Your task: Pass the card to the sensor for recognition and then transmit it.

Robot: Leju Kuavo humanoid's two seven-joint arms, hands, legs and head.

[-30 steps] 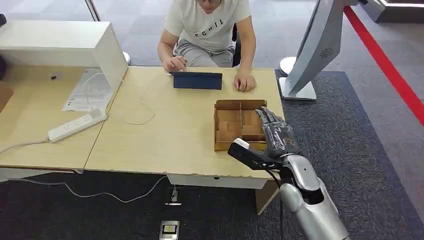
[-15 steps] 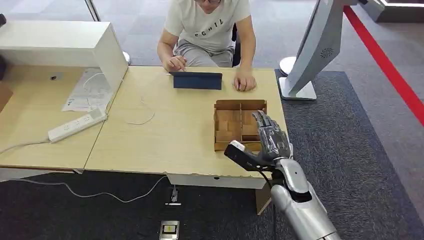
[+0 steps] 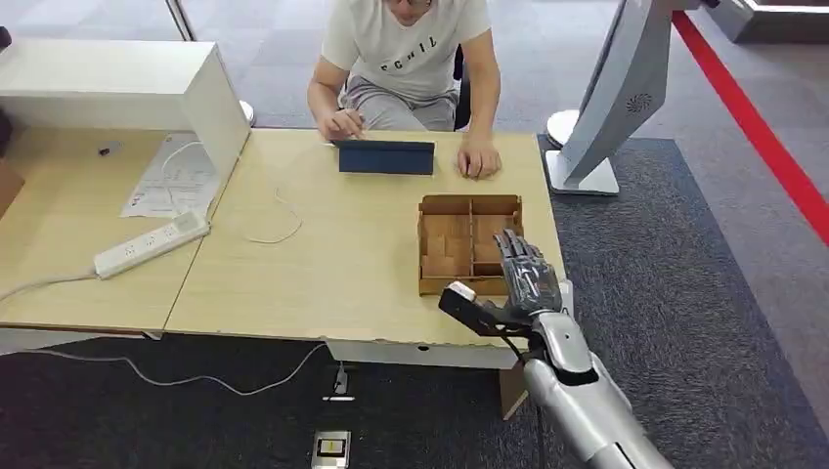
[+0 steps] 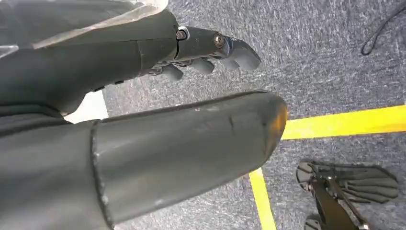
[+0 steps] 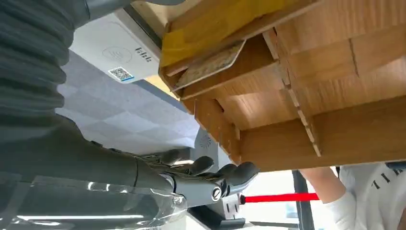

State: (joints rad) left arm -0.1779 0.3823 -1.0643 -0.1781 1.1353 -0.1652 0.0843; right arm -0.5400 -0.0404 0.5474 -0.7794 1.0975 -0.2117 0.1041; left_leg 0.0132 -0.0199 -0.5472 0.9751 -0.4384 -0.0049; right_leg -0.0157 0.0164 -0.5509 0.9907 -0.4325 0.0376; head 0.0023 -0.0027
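Note:
A wooden box (image 3: 469,242) with several compartments stands near the table's right front corner. In the right wrist view a thin mottled card (image 5: 210,64) stands on edge in one compartment of the box (image 5: 306,76). Beside the box sits a white sensor (image 5: 115,53) with a contactless mark and a QR code. My right hand (image 3: 526,278) hovers over the box's near right corner with its fingers (image 5: 210,179) spread, holding nothing. My left hand (image 4: 143,96) hangs over grey carpet, fingers (image 4: 210,52) loosely extended and holding nothing.
A person (image 3: 411,59) sits at the table's far side, hands by a dark blue tablet (image 3: 386,156). A white power strip (image 3: 152,244), papers (image 3: 171,181) and a white cabinet (image 3: 117,83) are at the left. A white kiosk stand (image 3: 601,127) rises right of the table.
My right hand has come down, with only a slight sideways shift, staying by the box's near right corner. Its fingers stay spread.

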